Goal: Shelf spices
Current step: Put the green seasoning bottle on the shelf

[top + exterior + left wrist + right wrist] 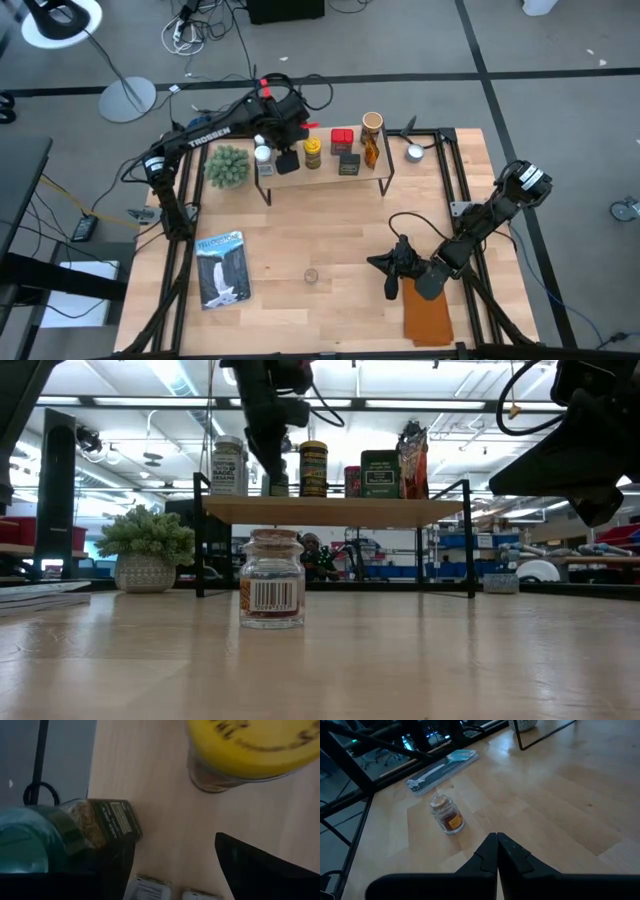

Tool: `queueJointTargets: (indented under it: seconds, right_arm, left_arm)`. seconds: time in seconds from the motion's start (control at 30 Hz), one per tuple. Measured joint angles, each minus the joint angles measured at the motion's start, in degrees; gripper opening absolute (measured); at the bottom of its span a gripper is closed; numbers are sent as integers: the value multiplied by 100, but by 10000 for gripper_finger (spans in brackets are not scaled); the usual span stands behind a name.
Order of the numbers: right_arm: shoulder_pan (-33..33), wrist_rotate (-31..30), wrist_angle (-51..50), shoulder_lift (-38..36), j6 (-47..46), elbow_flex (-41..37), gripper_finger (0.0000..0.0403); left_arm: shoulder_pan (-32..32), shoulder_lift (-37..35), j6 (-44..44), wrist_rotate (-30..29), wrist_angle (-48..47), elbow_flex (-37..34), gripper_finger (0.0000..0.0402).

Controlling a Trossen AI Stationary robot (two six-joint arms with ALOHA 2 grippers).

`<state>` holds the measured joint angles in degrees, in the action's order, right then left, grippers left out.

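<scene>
From above, the shelf (325, 176) sits at the table's (300, 230) far edge, with the left gripper (287, 135) over its left end, arm crossing in from the left. Along the plank: a white-lidded jar (263, 155), a green-lidded jar (288, 161) under the gripper, a yellow-lidded jar (312, 152), a red tin (341, 139), a dark box (349, 163), a tan cylinder (372, 124) and an amber bottle (371, 150). The plank's right end is occupied. One small jar (311, 275) stands alone mid-table with open wood all round. The right gripper (392, 272) hangs near the front right, beside a brown cloth (428, 315). A plant ball (228, 166) sits left of the shelf, a booklet (221, 268) at front left, a silver cup (415, 152) at far right.

Low view: the lone jar (272, 592) stands in front, well short of the shelf (clear floor beneath the plank). The left gripper (268, 430) comes down among the jars; a fingertip shows in front of them.

Left wrist: fingers (255, 867) spread wide apart, nothing between them; a green-lidded jar (60, 840) just beside one, cut off at the edge. The yellow lid (250, 745) is partly cropped.

Right wrist: the right gripper's (497, 851) fingers are pressed together, empty, with the lone jar (446, 815) apart from it.
</scene>
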<state>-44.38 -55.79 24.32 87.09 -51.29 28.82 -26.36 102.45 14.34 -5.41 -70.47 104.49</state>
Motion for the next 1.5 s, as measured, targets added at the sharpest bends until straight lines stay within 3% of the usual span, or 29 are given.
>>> queueJointTargets:
  seconds: [0.3, 0.5, 0.6, 0.87, 0.97, 1.13, 1.4, 1.5]
  right_arm:
    - [0, 0, 4, 0, 0, 0, 5]
    - [2, 0, 4, 0, 0, 0, 3]
    - [2, 2, 4, 0, 0, 0, 2]
    - [2, 12, 4, 0, 2, 0, 3]
    - [2, 14, 4, 0, 3, 0, 2]
    - [2, 20, 3, 0, 4, 0, 4]
    - [2, 26, 2, 0, 86, 2, 2]
    - [2, 26, -16, 0, 100, 1, 3]
  left_arm:
    - [-119, 0, -164, 10, -19, 0, 280]
    - [-51, -12, -147, 994, -20, 0, 280]
    - [32, -39, -125, 1172, -141, 160, 280]
    - [3, -61, -117, 1094, -646, 1761, 280]
    - [-166, -71, -104, 608, -604, 2237, 280]
    - [-696, -56, -193, 50, -306, 2371, 280]
    - [-1578, 493, -263, 94, -13, 2367, 266]
    - [-1843, 703, -238, 399, 131, 2367, 252]
